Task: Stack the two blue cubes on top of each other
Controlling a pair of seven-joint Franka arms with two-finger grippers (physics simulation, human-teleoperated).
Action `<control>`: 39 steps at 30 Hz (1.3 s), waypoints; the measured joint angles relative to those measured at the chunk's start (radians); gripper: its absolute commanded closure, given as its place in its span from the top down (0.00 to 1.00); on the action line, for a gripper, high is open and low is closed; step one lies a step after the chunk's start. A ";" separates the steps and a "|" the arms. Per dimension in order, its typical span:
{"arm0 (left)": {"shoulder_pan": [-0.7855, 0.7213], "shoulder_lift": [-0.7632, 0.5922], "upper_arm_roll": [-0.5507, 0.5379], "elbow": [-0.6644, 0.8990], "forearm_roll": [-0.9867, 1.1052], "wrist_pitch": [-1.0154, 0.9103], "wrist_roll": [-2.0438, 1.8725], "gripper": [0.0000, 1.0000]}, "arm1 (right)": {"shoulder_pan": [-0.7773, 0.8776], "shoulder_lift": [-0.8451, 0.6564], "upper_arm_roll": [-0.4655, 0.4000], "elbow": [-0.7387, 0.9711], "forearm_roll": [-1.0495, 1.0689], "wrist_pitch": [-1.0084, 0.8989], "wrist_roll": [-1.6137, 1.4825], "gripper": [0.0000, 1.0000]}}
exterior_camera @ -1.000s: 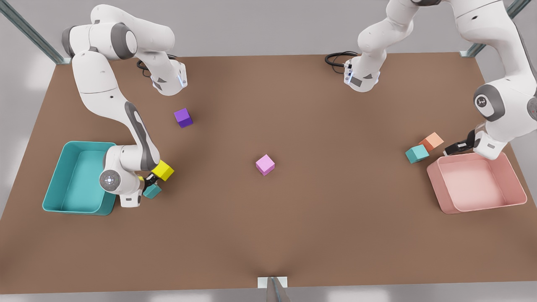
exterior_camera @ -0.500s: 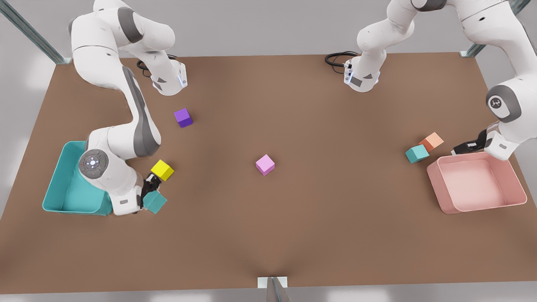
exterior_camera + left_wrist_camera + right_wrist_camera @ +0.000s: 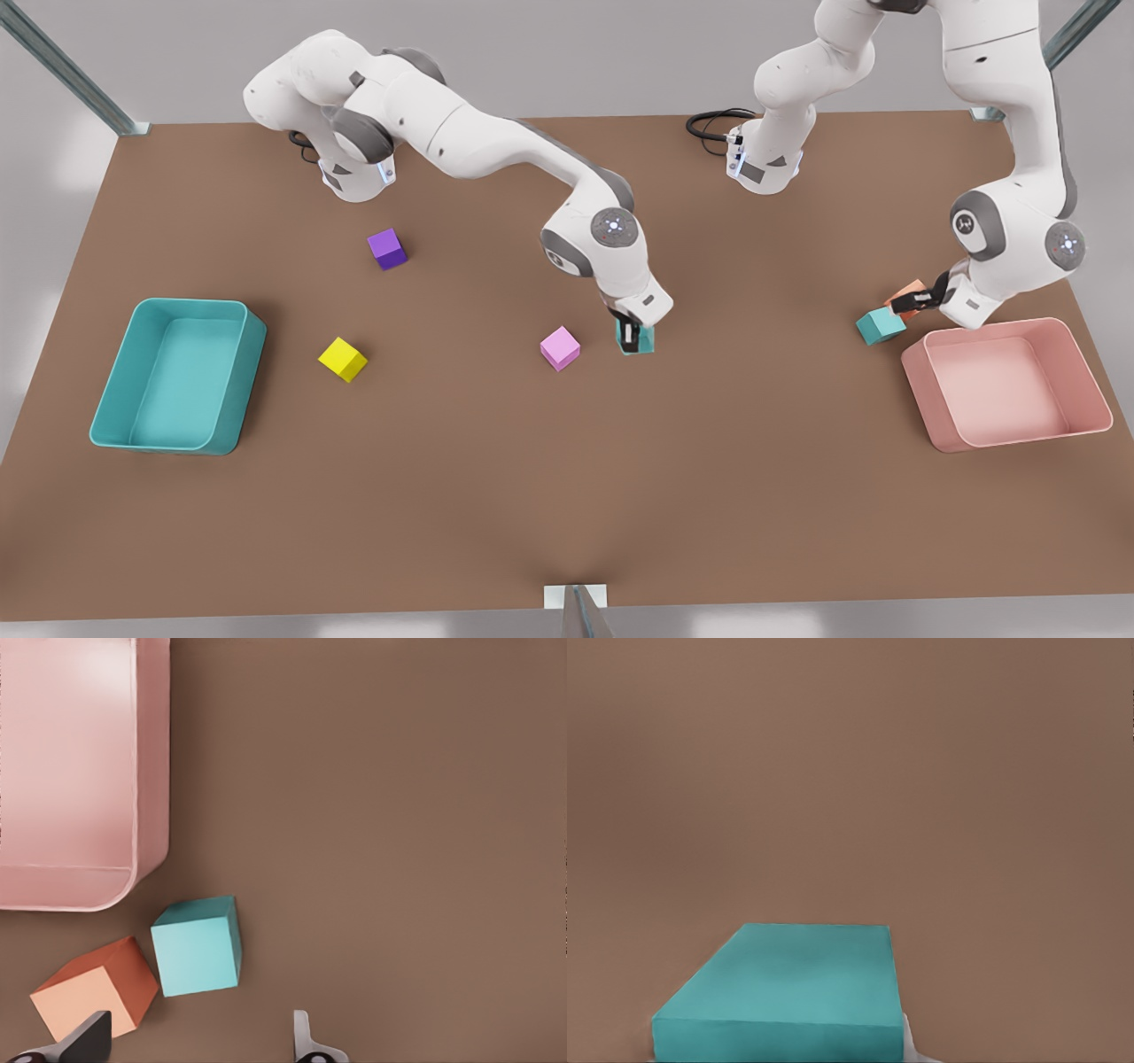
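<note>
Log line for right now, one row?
right pincer: shut on blue cube, mid-table beside pink cube | left pincer: open, near second blue cube and orange cube | stack: not yet

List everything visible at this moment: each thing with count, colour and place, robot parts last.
Blue cubes: 2, teal; one in the right gripper at table centre, one by the pink bin.
Orange cube: 1, touching that second blue cube.
Pink cube: 1, centre.
Yellow cube: 1, near the teal bin.
Purple cube: 1, far side.
Teal bin: 1, the front view's left.
Pink bin: 1, the front view's right.
Right gripper: shut on a blue cube.
Left gripper: open, above the orange cube and second blue cube.
</note>
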 measured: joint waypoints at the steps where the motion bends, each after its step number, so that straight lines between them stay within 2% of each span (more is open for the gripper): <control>1: -0.007 0.005 -0.006 -0.001 0.000 0.015 -0.018 0.99 | 0.004 0.028 -0.008 0.012 0.001 0.033 0.015 0.31; 9: 0.000 0.064 0.002 -0.054 0.004 0.123 -0.128 0.99 | 0.004 0.162 -0.043 0.034 0.011 0.234 0.101 0.32; 10: -0.002 0.067 0.006 -0.062 0.005 0.137 -0.137 0.99 | 0.005 0.168 -0.043 0.035 0.011 0.251 0.110 0.45; 11: -0.005 0.069 0.019 -0.081 0.006 0.157 -0.144 0.99 | 0.006 0.171 -0.043 0.035 0.002 0.267 0.125 0.65; 12: -0.001 0.074 0.027 -0.095 0.007 0.176 -0.150 0.99 | 0.006 0.172 -0.044 0.036 -0.013 0.283 0.146 0.81; 13: 0.003 0.077 0.032 -0.102 0.008 0.192 -0.155 0.99 | 0.006 0.173 -0.044 0.036 -0.030 0.298 0.172 0.92; 14: 0.005 0.079 0.035 -0.107 0.009 0.206 -0.158 0.99 | 0.006 0.173 -0.044 0.036 -0.046 0.311 0.199 0.98; 15: 0.006 0.081 0.036 -0.109 0.010 0.219 -0.162 0.99 | 0.006 0.174 -0.045 0.036 -0.060 0.323 0.226 1.00; 27: 0.014 0.121 0.040 -0.139 0.013 0.310 -0.173 0.99 | 0.032 0.231 -0.048 0.035 -0.101 0.448 0.478 1.00; 37: 0.021 0.161 0.049 -0.173 0.013 0.381 -0.157 0.99 | 0.033 0.269 -0.054 0.025 -0.069 0.523 0.558 1.00; 38: 0.021 0.161 0.052 -0.177 0.013 0.388 -0.155 0.99 | 0.033 0.270 -0.054 0.024 -0.061 0.528 0.553 0.99; 39: 0.021 0.161 0.055 -0.183 0.013 0.395 -0.152 0.99 | 0.033 0.270 -0.053 0.024 -0.052 0.532 0.546 0.87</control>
